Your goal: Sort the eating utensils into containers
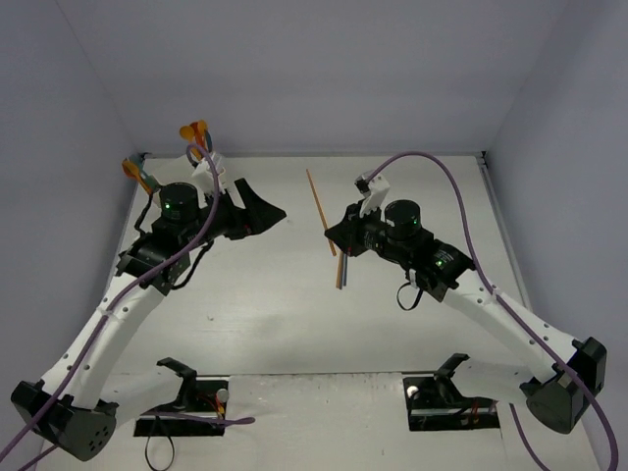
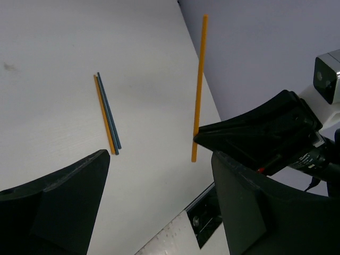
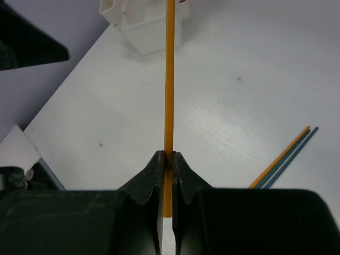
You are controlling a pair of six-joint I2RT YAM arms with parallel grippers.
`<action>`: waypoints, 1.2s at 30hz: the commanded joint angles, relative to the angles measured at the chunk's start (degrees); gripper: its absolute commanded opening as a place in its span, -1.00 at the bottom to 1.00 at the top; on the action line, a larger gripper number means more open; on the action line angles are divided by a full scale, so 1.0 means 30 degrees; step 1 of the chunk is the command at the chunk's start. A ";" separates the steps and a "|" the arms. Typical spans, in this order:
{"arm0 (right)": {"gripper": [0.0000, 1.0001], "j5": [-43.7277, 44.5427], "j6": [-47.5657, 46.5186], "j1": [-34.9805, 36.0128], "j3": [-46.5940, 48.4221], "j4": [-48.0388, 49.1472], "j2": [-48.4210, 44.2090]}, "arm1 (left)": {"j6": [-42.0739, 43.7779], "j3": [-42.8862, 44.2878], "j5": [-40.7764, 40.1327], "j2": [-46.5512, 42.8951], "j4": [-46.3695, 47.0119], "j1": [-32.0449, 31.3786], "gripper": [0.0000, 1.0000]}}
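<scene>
Tabletop (image 1: 294, 324) white, pale grey walls (image 1: 294, 78), 2 thin sticks (image 1: 342, 270) lying together

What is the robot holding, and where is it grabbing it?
The right gripper pinches a thin orange stick close to one end. The left gripper is open and holds nothing.

1. The left arm (image 1: 116, 319) and right arm (image 1: 515, 324) are clad in white shells, with black bases (image 1: 69, 424) at 7 and 5 o'clock.
2. Purple cables (image 1: 442, 165) are routed along both.
3. Black wedge fingers (image 2: 58, 202) are fitted to the left gripper (image 1: 263, 204) and right gripper (image 1: 332, 235).
</scene>
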 commanded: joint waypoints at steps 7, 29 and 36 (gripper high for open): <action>-1.00 -0.4180 -0.1897 0.0086 0.0607 0.1342 -0.0590 | -0.1327 0.2011 -0.2740 0.2170 0.4676 -0.2581 0.49; -0.83 -0.5227 -0.2460 0.0086 0.1118 0.1359 0.0487 | -0.0228 0.2000 -0.5427 0.3406 0.7308 -0.4070 -1.00; 0.20 -0.4781 -0.2401 0.0008 0.1505 0.1313 0.0892 | 0.2313 0.2378 -0.6796 0.2937 0.5633 -0.3464 -1.00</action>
